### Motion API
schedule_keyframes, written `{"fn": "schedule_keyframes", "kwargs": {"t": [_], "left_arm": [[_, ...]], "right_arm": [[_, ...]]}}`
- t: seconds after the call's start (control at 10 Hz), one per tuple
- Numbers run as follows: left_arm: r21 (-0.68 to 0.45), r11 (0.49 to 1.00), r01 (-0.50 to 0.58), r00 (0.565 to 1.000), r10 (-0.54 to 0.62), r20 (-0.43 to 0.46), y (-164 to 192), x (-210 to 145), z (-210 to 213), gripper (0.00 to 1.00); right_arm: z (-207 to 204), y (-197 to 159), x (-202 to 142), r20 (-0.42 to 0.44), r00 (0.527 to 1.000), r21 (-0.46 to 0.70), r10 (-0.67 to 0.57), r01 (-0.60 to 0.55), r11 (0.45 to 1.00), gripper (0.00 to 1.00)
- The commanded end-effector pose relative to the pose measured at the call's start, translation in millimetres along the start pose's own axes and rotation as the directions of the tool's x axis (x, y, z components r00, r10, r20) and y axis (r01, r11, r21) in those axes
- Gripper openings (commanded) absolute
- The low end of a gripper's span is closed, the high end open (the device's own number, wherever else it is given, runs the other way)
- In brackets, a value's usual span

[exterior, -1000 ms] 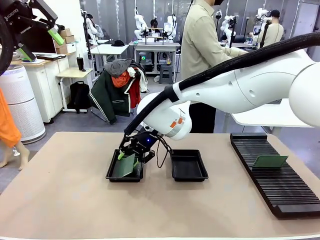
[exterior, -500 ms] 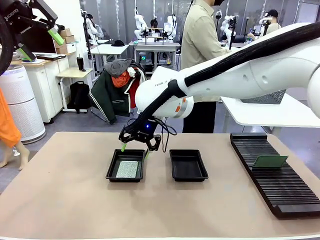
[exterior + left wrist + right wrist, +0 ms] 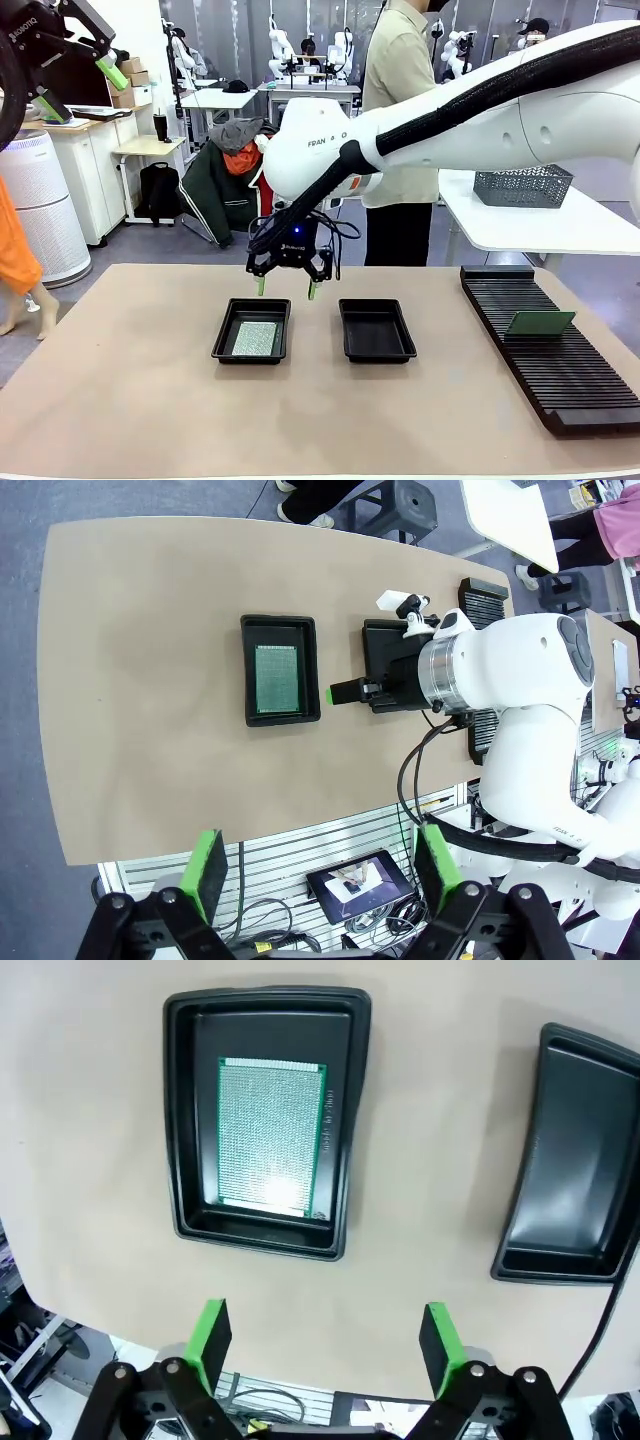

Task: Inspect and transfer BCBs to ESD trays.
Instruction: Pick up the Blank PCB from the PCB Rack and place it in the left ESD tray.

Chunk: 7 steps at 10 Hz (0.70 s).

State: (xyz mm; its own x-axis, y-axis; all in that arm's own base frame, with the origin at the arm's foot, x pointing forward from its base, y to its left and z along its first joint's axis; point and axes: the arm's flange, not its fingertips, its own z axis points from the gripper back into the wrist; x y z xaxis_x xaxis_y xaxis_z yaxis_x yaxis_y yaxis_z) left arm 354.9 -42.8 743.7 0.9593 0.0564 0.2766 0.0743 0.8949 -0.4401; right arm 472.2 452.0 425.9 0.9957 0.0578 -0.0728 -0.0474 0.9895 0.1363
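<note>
One BCB (image 3: 255,338) lies flat, pale speckled face up, in the left ESD tray (image 3: 221,342). The right ESD tray (image 3: 377,352) beside it holds nothing. My right gripper (image 3: 285,290) hangs open and empty a short way above the gap between the trays. Its wrist view looks straight down on the BCB (image 3: 270,1135) in its tray (image 3: 180,1110), the bare tray (image 3: 570,1160) and the open gripper (image 3: 325,1340). A second BCB (image 3: 540,322) stands in the slotted rack. My left gripper (image 3: 80,88) is open, high at the far left; from there the gripper (image 3: 320,870) overlooks the BCB (image 3: 278,665).
A long black slotted rack (image 3: 560,380) runs along the table's right side. A person (image 3: 400,90) stands at the far edge. A grey wire mesh basket (image 3: 523,186) sits on a white side table. My right arm (image 3: 500,680) partly covers the second tray in the left wrist view.
My right gripper let go of the BCB, which now lies flat in the left tray, then rose and swung upright above the trays. The left arm has not moved.
</note>
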Motion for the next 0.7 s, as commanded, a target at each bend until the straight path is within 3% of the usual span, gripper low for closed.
{"fn": "schedule_keyframes", "kwargs": {"t": [0.0, 0.1, 0.6], "left_arm": [[-0.009, 1.0, 0.0, 1.0, 0.0, -0.002, 1.8, -1.7, -0.4, 1.0], [-0.009, 1.0, 0.0, 1.0, 0.0, -0.002, 1.8, -1.7, -0.4, 1.0], [-0.009, 1.0, 0.0, 1.0, 0.0, -0.002, 1.8, -1.7, -0.4, 1.0]], "right_arm": [[1.9, 6.3, 6.5, 0.033, 0.999, -0.063, -0.042, 0.044, 0.997, 1.0], [0.0, 0.0, 0.0, 0.0, 1.0, 0.0, 0.0, 0.0, 1.0, 1.0], [0.0, 0.0, 0.0, 0.0, 1.0, 0.0, 0.0, 0.0, 1.0, 1.0]]}}
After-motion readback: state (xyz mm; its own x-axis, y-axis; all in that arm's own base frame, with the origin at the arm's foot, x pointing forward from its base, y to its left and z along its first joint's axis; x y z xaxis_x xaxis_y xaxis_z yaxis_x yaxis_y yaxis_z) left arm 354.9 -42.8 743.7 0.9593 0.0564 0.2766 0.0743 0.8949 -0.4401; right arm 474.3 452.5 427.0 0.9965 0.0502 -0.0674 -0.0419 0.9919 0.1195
